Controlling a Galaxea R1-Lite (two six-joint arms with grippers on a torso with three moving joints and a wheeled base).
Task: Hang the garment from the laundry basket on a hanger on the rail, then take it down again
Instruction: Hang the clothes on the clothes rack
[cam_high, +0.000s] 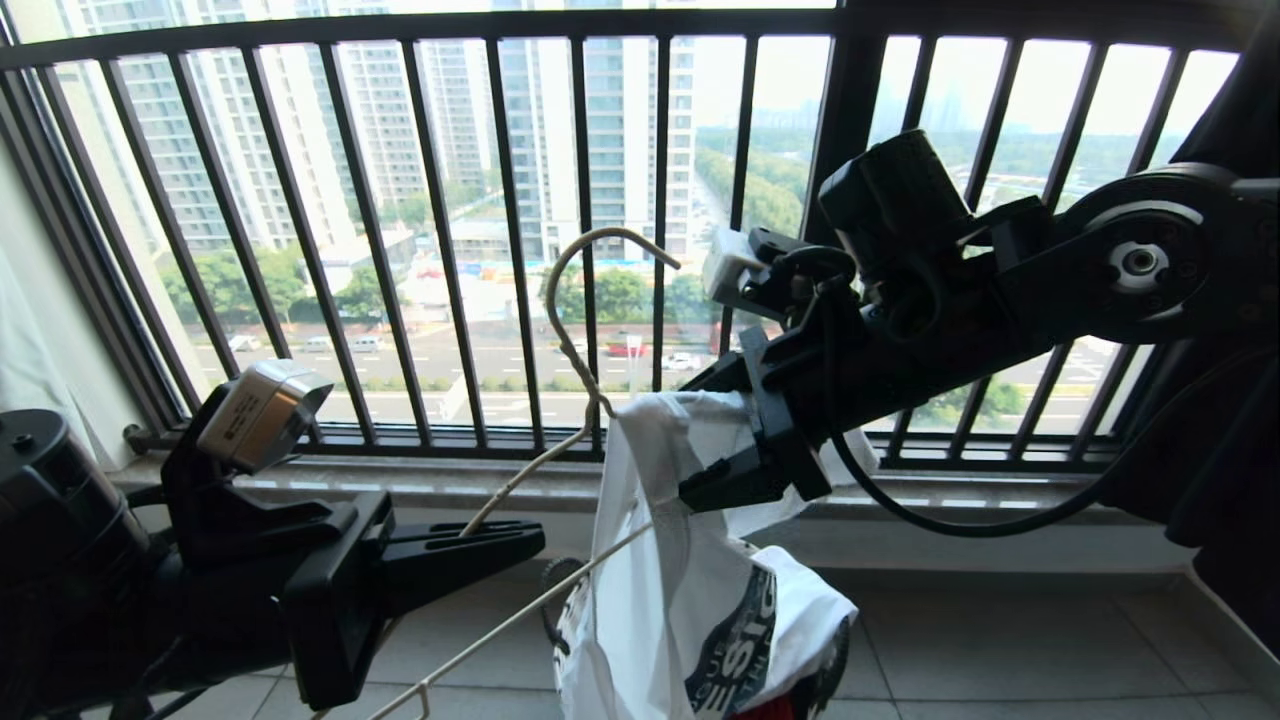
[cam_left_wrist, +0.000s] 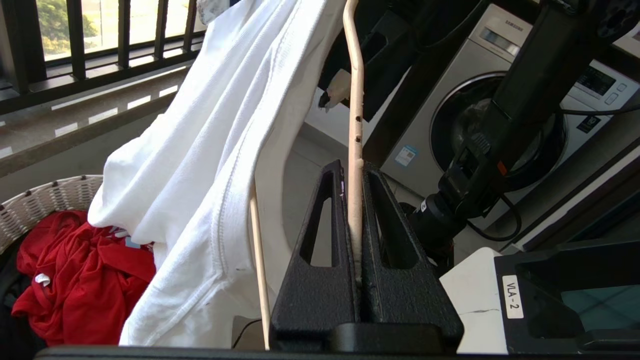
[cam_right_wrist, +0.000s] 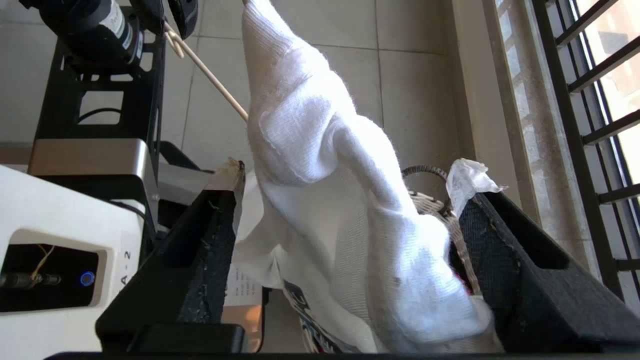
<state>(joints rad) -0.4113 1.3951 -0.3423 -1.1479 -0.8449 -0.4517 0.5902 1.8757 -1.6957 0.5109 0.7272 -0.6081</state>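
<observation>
My left gripper, low on the left, is shut on one arm of the thin cream hanger, whose hook points up in front of the window bars. The garment, a white T-shirt with a dark logo, hangs from the hanger's other side down into the laundry basket. My right gripper reaches in from the right at the top of the shirt. Its jaws stand wide apart, the cloth loose between them. The rail is out of view.
A red garment lies in the basket. The black barred window railing and its sill run close behind the hanger. A washing machine stands on the right arm's side. Tiled floor lies below.
</observation>
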